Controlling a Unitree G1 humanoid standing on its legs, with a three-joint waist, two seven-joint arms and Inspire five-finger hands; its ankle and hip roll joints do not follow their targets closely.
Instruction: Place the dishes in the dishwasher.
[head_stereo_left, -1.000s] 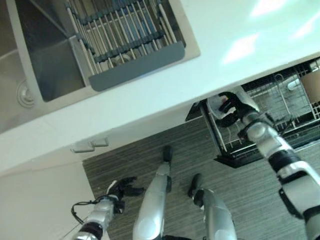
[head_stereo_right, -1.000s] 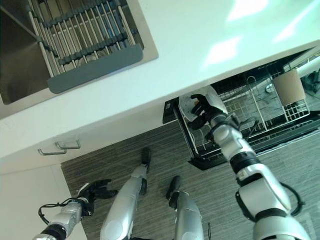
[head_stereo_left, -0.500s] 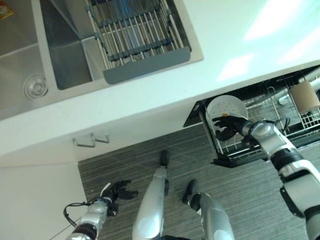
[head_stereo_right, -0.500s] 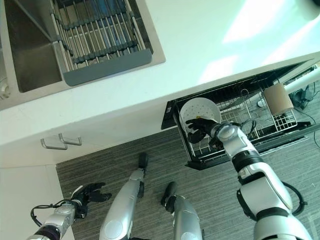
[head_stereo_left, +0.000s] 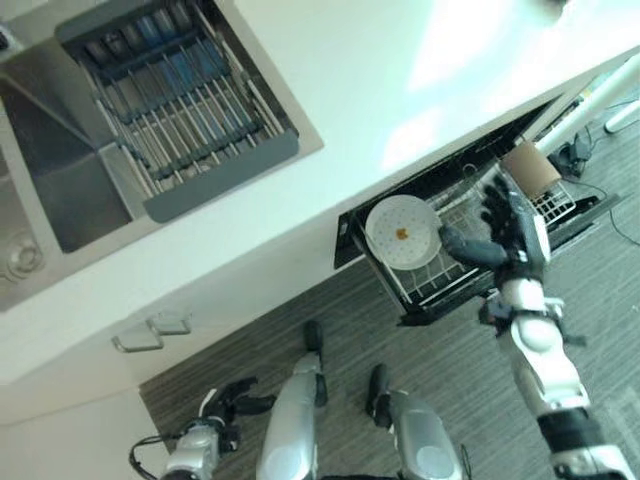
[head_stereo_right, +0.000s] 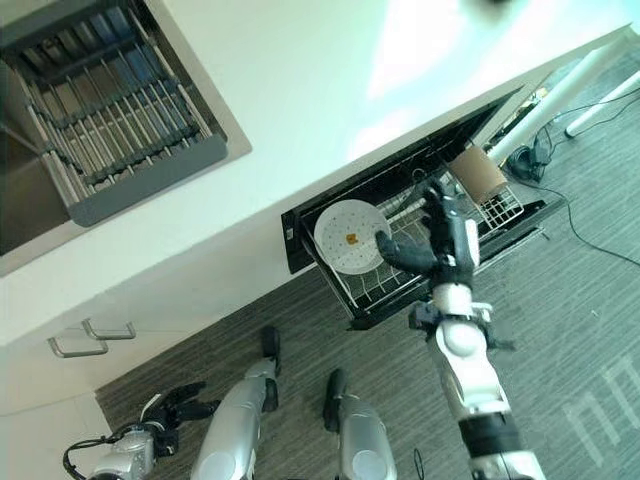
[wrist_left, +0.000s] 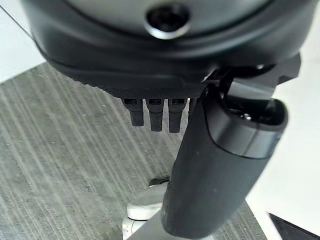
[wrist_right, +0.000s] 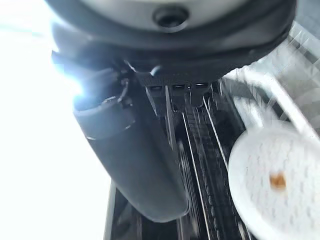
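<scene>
A white plate (head_stereo_left: 402, 232) with a small orange spot lies face up at the left end of the pulled-out dishwasher rack (head_stereo_left: 452, 281), and the right wrist view shows that plate (wrist_right: 272, 187) too. My right hand (head_stereo_left: 510, 228) is raised just right of the plate, fingers spread and straight, holding nothing and apart from it. Low by the floor hangs my left hand (head_stereo_left: 228, 403), its fingers loosely spread and empty. In the left wrist view the left hand's thumb (wrist_left: 220, 165) sticks out over grey flooring.
A brown cup (head_stereo_left: 530, 168) sits in the rack's right part. A white counter (head_stereo_left: 330, 90) overhangs the dishwasher, with a steel sink (head_stereo_left: 70, 200) and a dark drying rack (head_stereo_left: 180, 110) set in it. A white cabinet with handles (head_stereo_left: 150, 330) stands left of the dishwasher.
My right hand has let go of the plate and drawn back to its right, fingers opened. The plate now lies in the rack. The camera has swung, shifting the whole scene.
</scene>
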